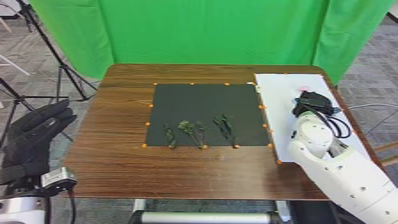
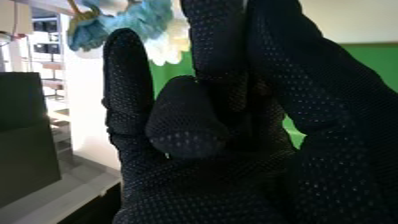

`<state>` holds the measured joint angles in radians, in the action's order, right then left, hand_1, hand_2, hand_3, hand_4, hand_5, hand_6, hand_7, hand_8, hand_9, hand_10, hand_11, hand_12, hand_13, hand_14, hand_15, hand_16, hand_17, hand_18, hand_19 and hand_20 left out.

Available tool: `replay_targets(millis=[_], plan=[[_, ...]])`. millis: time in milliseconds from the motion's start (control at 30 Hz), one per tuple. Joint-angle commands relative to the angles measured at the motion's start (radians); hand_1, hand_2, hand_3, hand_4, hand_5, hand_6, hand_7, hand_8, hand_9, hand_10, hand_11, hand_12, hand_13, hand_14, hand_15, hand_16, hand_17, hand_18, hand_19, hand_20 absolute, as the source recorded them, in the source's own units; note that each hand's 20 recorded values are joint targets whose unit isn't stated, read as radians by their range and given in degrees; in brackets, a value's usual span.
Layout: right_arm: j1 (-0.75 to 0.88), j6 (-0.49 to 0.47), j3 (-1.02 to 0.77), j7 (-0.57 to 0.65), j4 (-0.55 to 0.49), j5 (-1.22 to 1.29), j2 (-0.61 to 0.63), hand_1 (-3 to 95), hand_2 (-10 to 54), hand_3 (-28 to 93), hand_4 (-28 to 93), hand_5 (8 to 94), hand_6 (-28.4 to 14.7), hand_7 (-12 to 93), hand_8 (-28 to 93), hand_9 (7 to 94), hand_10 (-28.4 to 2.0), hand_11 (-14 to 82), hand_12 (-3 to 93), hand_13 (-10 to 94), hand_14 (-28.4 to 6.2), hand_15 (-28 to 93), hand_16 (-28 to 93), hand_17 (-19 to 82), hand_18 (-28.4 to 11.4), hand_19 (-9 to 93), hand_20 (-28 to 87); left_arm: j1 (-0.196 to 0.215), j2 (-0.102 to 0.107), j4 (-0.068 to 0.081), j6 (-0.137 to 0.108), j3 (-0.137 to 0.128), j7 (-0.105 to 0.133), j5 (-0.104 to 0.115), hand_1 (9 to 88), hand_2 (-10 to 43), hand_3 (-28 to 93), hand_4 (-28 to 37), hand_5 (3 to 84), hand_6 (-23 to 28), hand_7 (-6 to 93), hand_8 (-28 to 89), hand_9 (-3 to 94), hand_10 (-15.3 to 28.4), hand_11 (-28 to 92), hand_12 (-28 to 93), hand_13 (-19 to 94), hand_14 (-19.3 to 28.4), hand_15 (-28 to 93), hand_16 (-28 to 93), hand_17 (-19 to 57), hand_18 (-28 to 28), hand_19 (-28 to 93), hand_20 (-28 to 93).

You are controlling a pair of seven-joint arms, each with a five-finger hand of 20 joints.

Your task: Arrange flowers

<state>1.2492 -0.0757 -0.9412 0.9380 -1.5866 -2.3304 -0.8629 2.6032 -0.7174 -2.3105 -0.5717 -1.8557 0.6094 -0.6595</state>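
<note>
while on dark mat (image 1: 209, 102), leafy stems (image 1: 224, 125)

Green fabric (image 1: 213, 32) is draped behind a wooden table (image 1: 115, 175). Left of it, a tripod (image 1: 62, 66) is stationed on gray carpet (image 1: 364, 65).

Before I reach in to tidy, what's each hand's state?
Left hand: nearly closed, holding nothing.
Right hand: over the white sheet; can't tell if open or closed.
</note>
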Motion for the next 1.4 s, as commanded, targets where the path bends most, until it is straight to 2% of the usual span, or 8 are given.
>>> replay_targets(millis=[33,267,433,633,767,1100,1200,1400], plan=[[-0.015,0.082,0.019,-0.015,-0.023,-0.046,0.036,56.1,-9.4,74,-28,81.7,-1.4,25,4,87.7,-8.2,25.8,34.4,84,-5.0,81,21,41,-18.0,93,-7,0.013,0.003,0.004,-0.01,0.004,0.007,0.006,29.5,2.9,82,-15.4,42.0,11.8,23.4,-13,32.5,19.3,44,10,20,23.9,65,-17,-11.8,20.3,55,8],[-0.026,0.169,0.05,-0.076,-0.098,-0.082,0.066,55.8,-9.5,74,-28,82.1,-1.3,25,4,88.1,-8.1,25.8,34.8,84,-4.9,81,21,41,-18.0,93,-6,0.007,-0.014,0.008,-0.004,0.005,0.0,-0.002,29.5,3.0,82,-15.4,42.0,11.8,23.4,-13,32.4,19.3,44,10,20,23.9,65,-17,-11.8,20.3,55,8],[-0.045,0.195,0.076,-0.158,-0.158,-0.083,0.054,55.6,-9.5,75,-28,82.3,-1.2,25,4,88.3,-8.0,25.9,35.1,84,-4.8,80,21,41,-17.8,93,-6,0.025,-0.028,0.011,-0.008,-0.015,0.0,0.0,29.5,2.8,82,-15.6,41.9,11.7,23.5,-13,32.4,19.3,44,10,19,23.9,65,-17,-11.9,20.3,55,8],[-0.103,0.207,0.158,-0.283,-0.21,-0.093,0.008,55.1,-9.5,75,-28,82.3,-1.0,25,4,88.4,-7.6,25.8,35.3,84,-4.5,80,22,40,-17.5,93,-6,0.068,-0.031,0.015,-0.024,-0.053,0.025,0.033,28.7,2.6,80,-16.8,41.7,11.7,23.5,-13,32.2,19.2,44,10,20,24.0,65,-17,-11.8,20.3,55,8],[-0.133,0.188,0.206,-0.367,-0.23,-0.098,-0.046,54.8,-9.5,75,-28,82.2,-1.0,25,4,88.3,-7.7,25.9,35.4,84,-4.2,80,22,40,-17.3,93,-6,0.089,-0.037,0.013,-0.035,-0.071,0.025,0.036,28.4,2.8,80,-17.9,41.6,11.7,23.3,-13,32.1,19.2,44,10,20,24.0,65,-17,-11.9,20.3,55,8],[-0.164,0.18,0.33,-0.502,-0.216,-0.156,-0.192,54.2,-9.5,76,-28,82.1,-0.5,26,4,88.2,-7.5,26.3,35.3,84,-4.1,80,22,39,-17.0,93,-7,0.079,-0.033,0.015,-0.055,-0.064,0.028,0.049,27.7,2.9,80,-19.0,41.6,11.6,23.2,-13,32.1,19.2,44,10,19,24.0,65,-16,-11.9,20.8,55,9],[-0.142,0.156,0.331,-0.545,-0.213,-0.192,-0.239,54.0,-9.5,76,-28,82.0,-0.4,26,4,88.3,-7.5,26.4,35.2,84,-4.2,80,22,39,-17.0,93,-7,0.085,-0.021,0.015,-0.063,-0.066,0.041,0.065,27.6,3.0,80,-19.2,41.6,11.6,23.2,-12,32.1,19.2,44,10,19,24.0,65,-16,-11.9,20.8,55,9],[-0.128,0.154,0.377,-0.598,-0.195,-0.262,-0.3,53.9,-9.5,76,-28,82.1,-0.5,26,4,88.3,-7.5,26.6,35.2,84,-4.2,80,22,39,-17.1,93,-7,0.056,-0.021,0.023,-0.057,-0.052,0.033,0.056,27.5,3.0,80,-19.0,41.6,11.7,23.2,-12,32.0,19.2,44,10,20,24.2,65,-16,-11.9,20.8,55,9]])
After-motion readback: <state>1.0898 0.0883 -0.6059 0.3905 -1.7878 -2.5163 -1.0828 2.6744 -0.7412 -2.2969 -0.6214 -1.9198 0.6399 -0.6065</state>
